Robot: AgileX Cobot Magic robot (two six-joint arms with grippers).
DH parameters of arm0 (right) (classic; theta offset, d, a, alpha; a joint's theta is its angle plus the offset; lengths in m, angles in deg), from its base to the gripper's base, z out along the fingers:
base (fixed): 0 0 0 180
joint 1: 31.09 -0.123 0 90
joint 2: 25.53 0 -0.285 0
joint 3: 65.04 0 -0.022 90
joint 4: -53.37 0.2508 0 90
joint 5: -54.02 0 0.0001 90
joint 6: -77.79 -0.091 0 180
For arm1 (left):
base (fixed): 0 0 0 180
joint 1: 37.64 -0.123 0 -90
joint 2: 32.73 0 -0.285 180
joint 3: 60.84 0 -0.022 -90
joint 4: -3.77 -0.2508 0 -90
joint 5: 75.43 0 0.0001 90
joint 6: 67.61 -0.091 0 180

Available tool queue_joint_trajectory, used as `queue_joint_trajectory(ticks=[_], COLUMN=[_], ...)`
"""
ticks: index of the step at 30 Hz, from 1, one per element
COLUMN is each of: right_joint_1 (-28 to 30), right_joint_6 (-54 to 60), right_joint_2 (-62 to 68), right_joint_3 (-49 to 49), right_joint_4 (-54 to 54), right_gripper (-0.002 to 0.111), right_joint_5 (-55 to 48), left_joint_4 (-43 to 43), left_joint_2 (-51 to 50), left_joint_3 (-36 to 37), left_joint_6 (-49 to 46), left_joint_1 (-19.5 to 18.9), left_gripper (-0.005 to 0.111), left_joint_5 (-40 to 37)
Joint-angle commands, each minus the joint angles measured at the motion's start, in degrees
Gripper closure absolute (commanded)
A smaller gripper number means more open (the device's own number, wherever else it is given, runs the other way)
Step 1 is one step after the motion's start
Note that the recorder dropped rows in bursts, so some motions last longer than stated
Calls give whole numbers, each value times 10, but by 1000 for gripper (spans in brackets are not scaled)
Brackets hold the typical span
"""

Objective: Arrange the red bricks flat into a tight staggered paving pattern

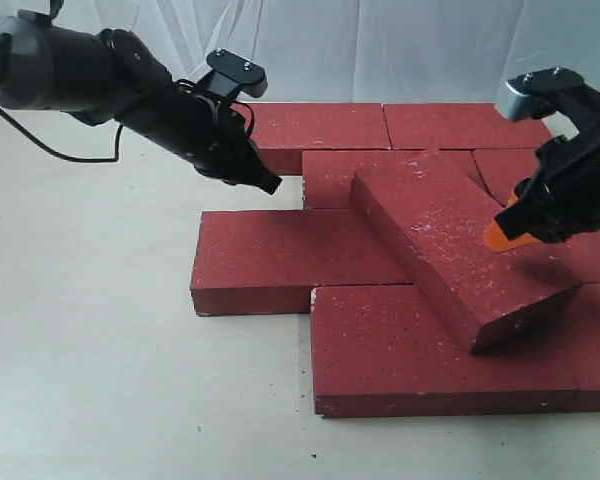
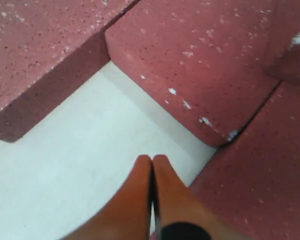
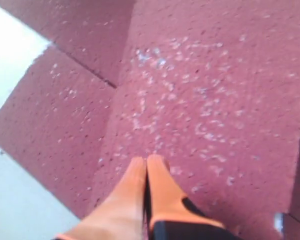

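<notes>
I saw a pale table surface (image 1: 100,380), a few small dark crumbs (image 1: 199,428) lying on it, and a white wrinkled curtain (image 1: 380,40) behind.

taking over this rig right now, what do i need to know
Left claw: shut, empty, over bare table in the notch beside the laid bricks.
Right claw: shut, empty, over the loose brick.
Done: the laid bricks lie flat in staggered rows.
Left: the loose brick lies diagonally on top of them, tilted. It needs laying flat into the pattern, probably in that left notch, then pushing tight.
</notes>
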Motion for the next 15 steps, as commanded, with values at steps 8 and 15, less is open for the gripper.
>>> queue_joint_trajectory(ticks=[8,15], right_joint_1=[-90,-132], right_joint_6=[34,-45], right_joint_2=[-12,-2], right_joint_3=[-1,-182], right_joint_4=[-50,-39], right_gripper=[109,109], right_joint_5=[-51,-143], left_joint_4=[3,2], left_joint_2=[-134,-134], left_joint_3=[-245,-278], left_joint_6=[5,16], left_joint_1=[37,58], left_gripper=[107,107], left_joint_5=[-180,-148])
